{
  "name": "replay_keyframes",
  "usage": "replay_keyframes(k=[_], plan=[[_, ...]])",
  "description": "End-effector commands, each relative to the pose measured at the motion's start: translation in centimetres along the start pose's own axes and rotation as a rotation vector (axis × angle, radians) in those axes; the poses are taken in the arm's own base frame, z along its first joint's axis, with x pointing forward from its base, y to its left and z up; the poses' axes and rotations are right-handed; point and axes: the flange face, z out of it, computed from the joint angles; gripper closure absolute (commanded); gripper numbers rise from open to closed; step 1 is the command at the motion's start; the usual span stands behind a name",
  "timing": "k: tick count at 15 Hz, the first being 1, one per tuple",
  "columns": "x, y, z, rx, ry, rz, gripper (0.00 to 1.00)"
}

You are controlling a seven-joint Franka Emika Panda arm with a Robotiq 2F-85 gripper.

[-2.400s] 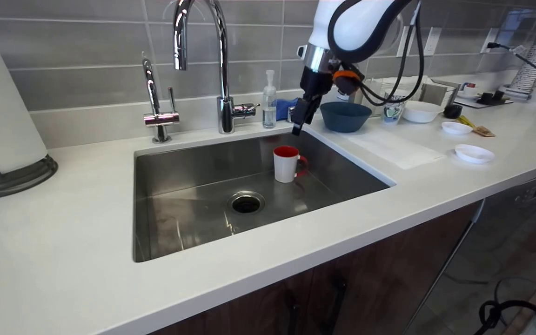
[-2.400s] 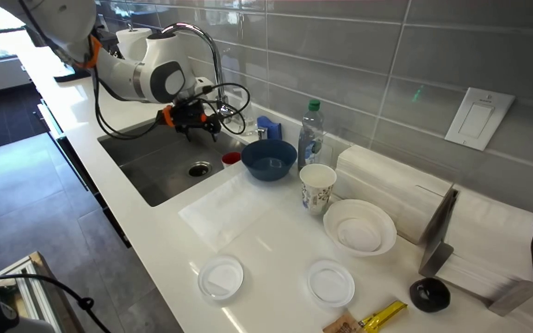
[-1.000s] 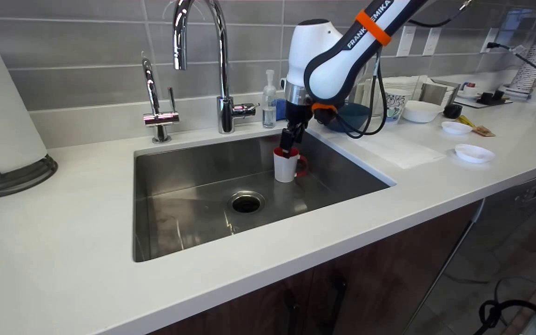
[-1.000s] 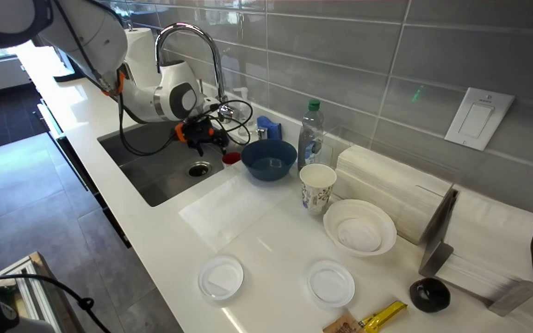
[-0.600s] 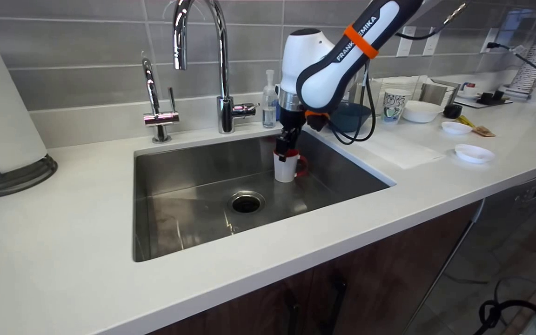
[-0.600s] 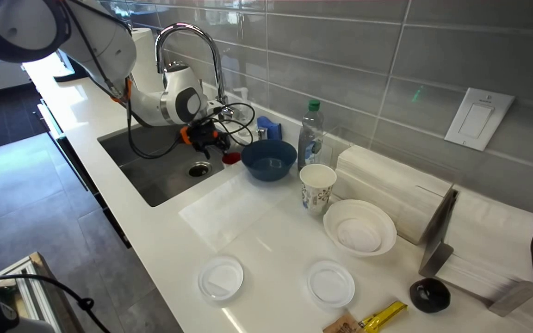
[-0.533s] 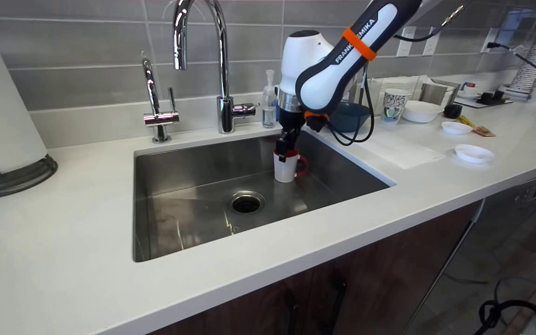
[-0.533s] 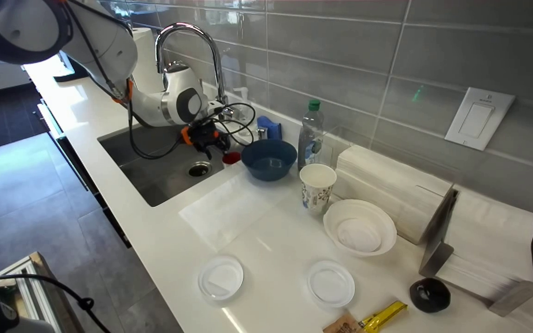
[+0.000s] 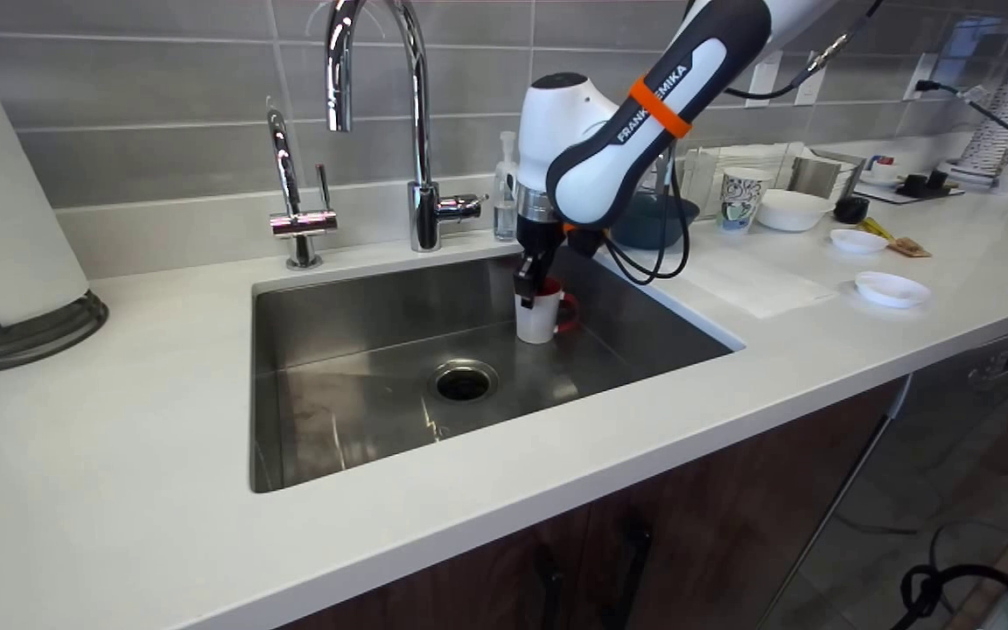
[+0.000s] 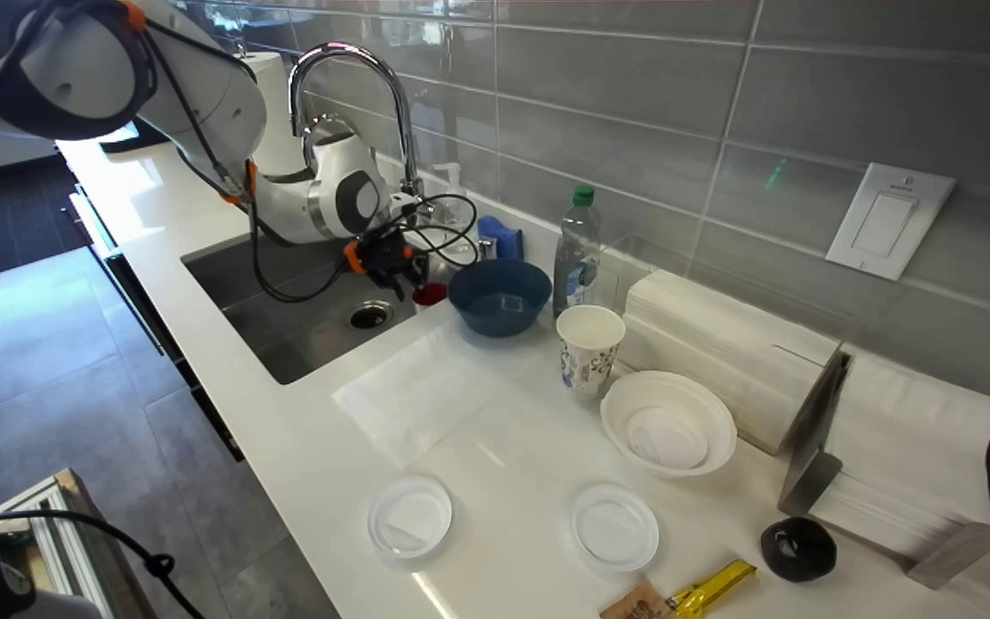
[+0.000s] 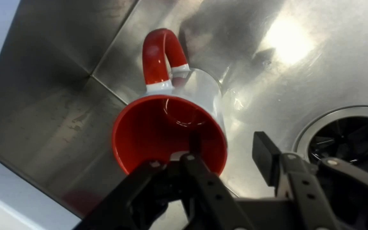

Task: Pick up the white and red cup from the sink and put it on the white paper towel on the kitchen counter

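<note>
The white and red cup (image 9: 536, 324) stands upright in the steel sink (image 9: 364, 420), close to a corner, its red handle (image 11: 158, 60) turned away from the drain. My gripper (image 11: 230, 151) reaches down over the cup's rim in the wrist view. One of its fingers (image 11: 195, 143) is inside the red mouth, while the opposite pad (image 11: 264, 159) hangs outside the wall on the drain side. A gap shows between that pad and the cup, so the jaws stand part-way open. The white paper towel (image 10: 422, 387) lies flat on the counter (image 10: 495, 533) beside the sink.
A blue bowl (image 10: 499, 297) sits by the sink's edge at the towel's corner. Near it are a soap bottle (image 10: 578, 249), a paper cup (image 10: 588, 348) and a white bowl (image 10: 667, 425). The tall faucet (image 9: 421, 114) rises behind the sink.
The gripper has come down from above the sink's back edge to the cup's rim, shifting left in an exterior view. Its fingers have drawn closer together. The cup has stayed in place.
</note>
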Motion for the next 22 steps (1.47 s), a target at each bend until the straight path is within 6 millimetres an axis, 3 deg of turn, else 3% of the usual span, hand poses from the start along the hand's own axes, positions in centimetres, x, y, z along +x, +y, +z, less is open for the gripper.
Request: replay_keyframes(k=[1,4,5,6,8,9,12,17,22], plan=[[1.0,-0.2,0.6,-0.033,-0.008,-0.024,0.6],[1.1,-0.4,0.4,-0.034,-0.01,-0.026,0.66],[1.2,-0.5,0.3,-0.034,-0.014,-0.024,0.74],[1.2,-0.6,0.3,-0.033,-0.016,-0.023,0.73],[1.2,-0.7,0.2,-0.031,-0.028,-0.02,0.86],[1.1,-0.6,0.3,-0.029,-0.032,-0.02,0.86],[1.1,-0.2,0.3,-0.033,-0.034,-0.016,0.99],[1.1,-0.2,0.1,-0.028,-0.034,-0.012,0.98],[1.1,0.0,-2.1,-0.051,-0.012,0.011,0.98]])
